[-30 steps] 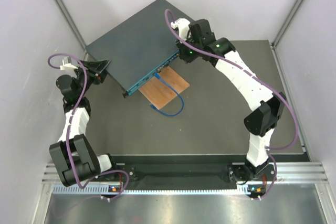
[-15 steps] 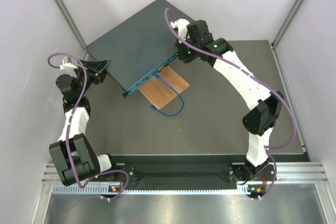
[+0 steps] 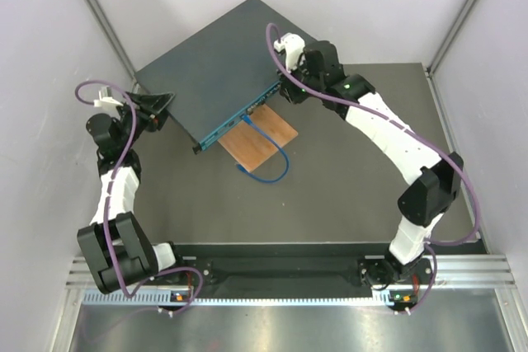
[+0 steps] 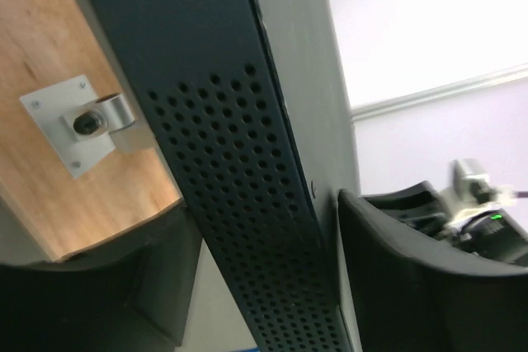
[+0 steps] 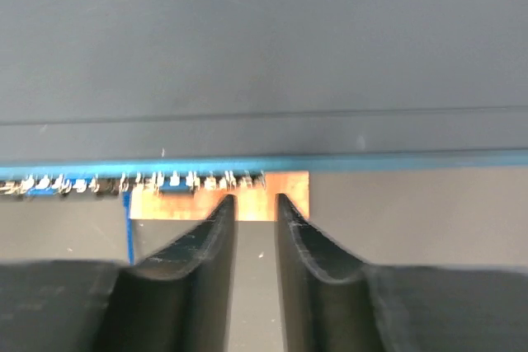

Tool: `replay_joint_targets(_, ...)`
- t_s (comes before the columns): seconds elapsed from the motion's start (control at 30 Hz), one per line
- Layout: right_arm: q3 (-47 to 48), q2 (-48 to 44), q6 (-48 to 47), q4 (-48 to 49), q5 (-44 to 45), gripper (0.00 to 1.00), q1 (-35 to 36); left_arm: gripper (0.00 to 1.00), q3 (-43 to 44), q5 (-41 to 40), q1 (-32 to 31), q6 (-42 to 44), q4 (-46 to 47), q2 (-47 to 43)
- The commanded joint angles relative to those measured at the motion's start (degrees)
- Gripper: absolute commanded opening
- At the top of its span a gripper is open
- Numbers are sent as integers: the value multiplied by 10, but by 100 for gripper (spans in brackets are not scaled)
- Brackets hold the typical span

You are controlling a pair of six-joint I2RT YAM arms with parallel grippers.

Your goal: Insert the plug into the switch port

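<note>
The switch is a flat dark blue-teal box lying at an angle at the back. Its teal port face looks toward the front right. A blue cable has one plug at the port row, and its other end lies on the table. My left gripper is open around the switch's left corner, with the perforated side between its fingers. My right gripper hovers at the switch's right corner, slightly open and empty. Its fingertips point at the ports and the blue plug.
A small brown wooden board lies on the table against the port face, under the cable loop, and it also shows in the right wrist view. A metal bracket sits on wood in the left wrist view. Grey walls close in behind and at both sides.
My right arm has swung its elbow to the right, and the wrist has shifted slightly by the switch's right corner. The left arm, switch and cable have not moved.
</note>
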Motion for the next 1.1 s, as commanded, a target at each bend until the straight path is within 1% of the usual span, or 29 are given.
replay_joint_targets(0.0,-33,-75,-7,72,-24,30,-17,72,0,21,-10,103,-54,-2)
replay_joint_targets(0.03,-44,-83,-8,70,-28,34,-27,77,-5,22,-4,101,-55,-9)
replay_joint_targets(0.07,-56,-90,-9,70,-29,44,-32,81,-13,22,8,102,-62,-11)
replay_joint_targets(0.1,-78,-105,-12,69,-31,50,-36,90,-16,25,14,102,-67,-15)
replay_joint_targets(0.13,-89,-113,-15,69,-37,54,-45,94,-19,27,21,105,-71,-25)
replay_joint_targets(0.17,-101,-121,-17,67,-38,63,-50,98,-25,31,33,106,-76,-28)
replay_joint_targets(0.23,-135,-148,-24,64,-41,70,-62,99,-31,41,49,112,-93,-45)
replay_joint_targets(0.27,-146,-159,-26,63,-48,76,-69,99,-37,44,68,114,-100,-51)
replay_joint_targets(0.33,-179,-187,-27,59,-57,84,-89,99,-40,55,87,128,-131,-68)
replay_joint_targets(0.37,-188,-195,-27,56,-69,88,-97,99,-38,67,109,134,-145,-74)
replay_joint_targets(0.4,-203,-211,-26,52,-74,89,-105,99,-36,78,120,143,-160,-78)
replay_joint_targets(0.43,-210,-219,-26,47,-78,91,-123,99,-31,85,133,170,-207,-84)
replay_joint_targets(0.47,-218,-226,-26,44,-90,96,-132,99,-13,93,153,194,-239,-86)
replay_joint_targets(0.5,-234,-241,-26,43,-95,98,-141,99,5,95,163,229,-293,-87)
replay_joint_targets(0.53,-241,-247,-25,38,-100,100,-162,99,25,91,171,309,-404,-83)
replay_joint_targets(0.57,-247,-252,-24,34,-113,100,-173,99,71,80,182,351,-470,-78)
replay_joint_targets(0.6,-257,-260,-21,31,-120,100,-185,99,94,55,185,393,-522,-71)
replay_joint_targets(0.63,-262,-263,-20,26,-134,100,-211,99,116,37,185,468,-571,-58)
replay_joint_targets(0.67,-269,-266,-18,23,-142,100,-222,99,153,23,186,499,-657,-51)
replay_joint_targets(0.7,-280,-271,-18,19,-148,100,-235,99,168,1,187,528,-686,-44)
replay_joint_targets(0.73,-285,-273,-16,18,-152,100,-257,99,181,-9,187,584,-716,-35)
replay_joint_targets(0.77,-290,-275,-16,13,-167,100,-270,99,203,-15,188,614,-760,-32)
replay_joint_targets(0.8,-303,-278,-20,11,-173,100,-283,99,212,-26,189,641,-784,-30)
replay_joint_targets(0.83,-310,-281,-22,8,-179,100,-304,99,219,-43,189,688,-798,-31)
replay_joint_targets(0.87,-318,-284,-25,4,-181,100,-315,99,224,-52,188,709,-811,-34)
replay_joint_targets(0.9,-333,-291,-35,3,-183,100,-336,99,223,-60,188,752,-815,-42)
replay_joint_targets(0.97,-350,-296,-46,0,-182,100,-346,99,217,-92,187,787,-818,-52)
replay_joint_targets(1.0,-364,-298,-61,-7,-180,100,-368,99,216,-102,186,805,-824,-55)
replay_joint_targets(1.07,-377,-297,-74,-15,-177,100,-389,99,213,-137,186,846,-827,-58)
